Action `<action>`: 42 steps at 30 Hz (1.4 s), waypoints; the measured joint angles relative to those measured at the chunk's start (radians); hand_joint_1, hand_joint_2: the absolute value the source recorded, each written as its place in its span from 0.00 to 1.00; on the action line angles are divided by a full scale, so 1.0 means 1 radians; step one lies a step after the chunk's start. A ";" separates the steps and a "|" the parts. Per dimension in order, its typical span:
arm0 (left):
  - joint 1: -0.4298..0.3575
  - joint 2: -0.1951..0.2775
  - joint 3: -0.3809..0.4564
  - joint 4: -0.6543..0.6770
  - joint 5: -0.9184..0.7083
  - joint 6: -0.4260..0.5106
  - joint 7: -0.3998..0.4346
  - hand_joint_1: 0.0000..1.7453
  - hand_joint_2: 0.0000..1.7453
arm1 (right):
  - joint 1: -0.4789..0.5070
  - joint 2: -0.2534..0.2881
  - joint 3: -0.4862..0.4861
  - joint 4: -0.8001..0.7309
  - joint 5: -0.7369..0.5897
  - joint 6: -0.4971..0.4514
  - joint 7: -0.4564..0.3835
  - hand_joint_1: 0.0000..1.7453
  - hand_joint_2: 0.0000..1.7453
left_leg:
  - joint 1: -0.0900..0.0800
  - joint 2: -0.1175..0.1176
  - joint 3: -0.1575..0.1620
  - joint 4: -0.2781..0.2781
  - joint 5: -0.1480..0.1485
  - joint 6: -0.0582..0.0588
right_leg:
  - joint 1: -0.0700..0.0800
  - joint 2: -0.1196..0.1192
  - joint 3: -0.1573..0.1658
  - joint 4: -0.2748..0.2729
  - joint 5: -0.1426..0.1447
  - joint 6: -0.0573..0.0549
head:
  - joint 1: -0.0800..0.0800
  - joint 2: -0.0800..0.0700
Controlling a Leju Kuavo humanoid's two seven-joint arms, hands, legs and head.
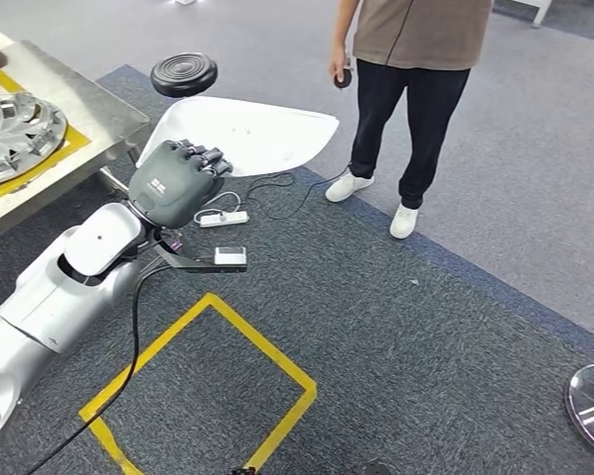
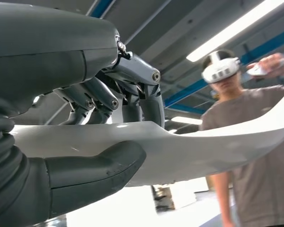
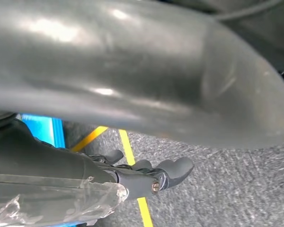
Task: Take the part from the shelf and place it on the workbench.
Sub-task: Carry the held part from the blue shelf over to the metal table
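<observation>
**Left hand carrying white panel, bench at upper left**

The left hand [image 1: 176,178] gripped a broad, thin white plastic panel with a curved outline [image 1: 252,134], centre-left of the head view. Dark fingers [image 2: 97,94] lay over the panel's top face and the thick grey thumb [image 2: 97,170] pressed up from below, clamping one end. The rest of the panel stuck out free past the hand, held above the dark grey carpet floor [image 1: 399,327].

The grey metal bench [image 1: 92,109] sat in the upper left of the head view, with a yellow marked area and a silver spoked wheel cover [image 1: 14,134] on it. The panel was near the bench edge, not on it.

The right hand [image 3: 162,172] hung over the carpet by a yellow floor line [image 3: 133,156]; its fingers looked loosely curled with nothing seen in them, but spread or closed could not be told.

A person in a brown shirt and dark trousers [image 1: 410,89] stood at top centre. A round black stool seat [image 1: 183,72] stood just behind the panel.

Handling, judged: the panel looked light and stiffish, probably flexing at its long free end. Its glossy surface was likely slippery, with an end grip leaving it prone to tilt or swing. A hold nearer the middle would be steadier; the thin edges could scuff on the bench.
</observation>
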 joint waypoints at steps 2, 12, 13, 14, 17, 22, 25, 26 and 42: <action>-0.001 0.000 0.001 0.000 0.000 0.000 0.000 1.00 1.00 | -0.002 0.000 0.000 0.000 0.000 0.000 0.000 0.00 0.00 | -0.001 0.025 0.062 -0.113 0.068 0.004 | 0.002 -0.023 0.007 0.000 -0.004 0.004 | 0.000 0.000; -0.012 -0.005 0.001 0.000 0.000 -0.001 0.000 1.00 1.00 | -0.003 0.000 0.000 0.000 0.001 0.000 -0.001 0.00 0.00 | -0.001 0.017 0.147 -0.281 0.113 0.056 | 0.010 0.008 -0.055 0.176 -0.117 0.045 | 0.009 0.000; -0.011 -0.006 0.000 0.000 0.000 -0.001 0.000 1.00 1.00 | -0.002 0.000 0.000 0.000 0.001 0.000 -0.001 0.00 0.00 | -0.001 0.003 0.147 -0.281 0.113 0.057 | 0.010 0.017 -0.089 0.241 -0.141 0.046 | 0.011 0.000; -0.009 -0.007 -0.001 0.000 0.000 -0.001 -0.001 1.00 1.00 | -0.001 0.000 0.000 0.000 0.001 0.000 -0.001 0.00 0.00 | 0.000 -0.011 0.147 -0.281 0.113 0.057 | 0.010 0.020 -0.113 0.281 -0.148 0.047 | 0.012 0.000; -0.007 -0.007 -0.001 0.000 0.000 -0.001 -0.002 1.00 1.00 | -0.002 0.000 0.000 0.000 0.001 -0.001 -0.001 0.00 0.00 | 0.003 -0.050 0.147 -0.277 0.111 0.051 | 0.005 0.034 -0.084 0.186 -0.065 0.047 | 0.013 0.000; -0.013 -0.007 -0.001 0.000 0.000 -0.002 -0.002 1.00 1.00 | -0.003 0.001 0.000 0.000 0.003 -0.001 -0.001 0.00 0.00 | 0.007 -0.102 0.131 -0.265 0.113 0.022 | -0.006 0.083 -0.008 0.023 -0.010 0.034 | 0.013 0.000; -0.015 -0.004 0.000 0.000 0.000 -0.002 -0.002 1.00 1.00 | -0.007 0.001 0.000 0.000 0.005 -0.002 -0.001 0.00 0.00 | 0.006 -0.065 0.112 -0.234 0.091 0.010 | -0.004 0.058 -0.008 0.020 -0.006 0.013 | 0.008 0.000; -0.017 -0.004 0.000 0.000 0.000 -0.003 -0.002 1.00 1.00 | -0.008 0.002 0.000 0.000 0.006 -0.002 -0.001 0.00 0.00 | 0.004 -0.038 0.090 -0.188 0.064 0.007 | -0.004 0.049 -0.007 0.019 -0.006 0.008 | 0.006 0.000; -0.021 -0.009 0.001 0.000 0.001 -0.006 -0.002 1.00 1.00 | -0.003 0.002 0.000 0.000 0.001 -0.001 -0.001 0.00 0.00 | -0.009 0.013 0.141 -0.271 0.109 0.062 | 0.017 -0.005 -0.042 0.143 -0.100 0.041 | 0.011 0.000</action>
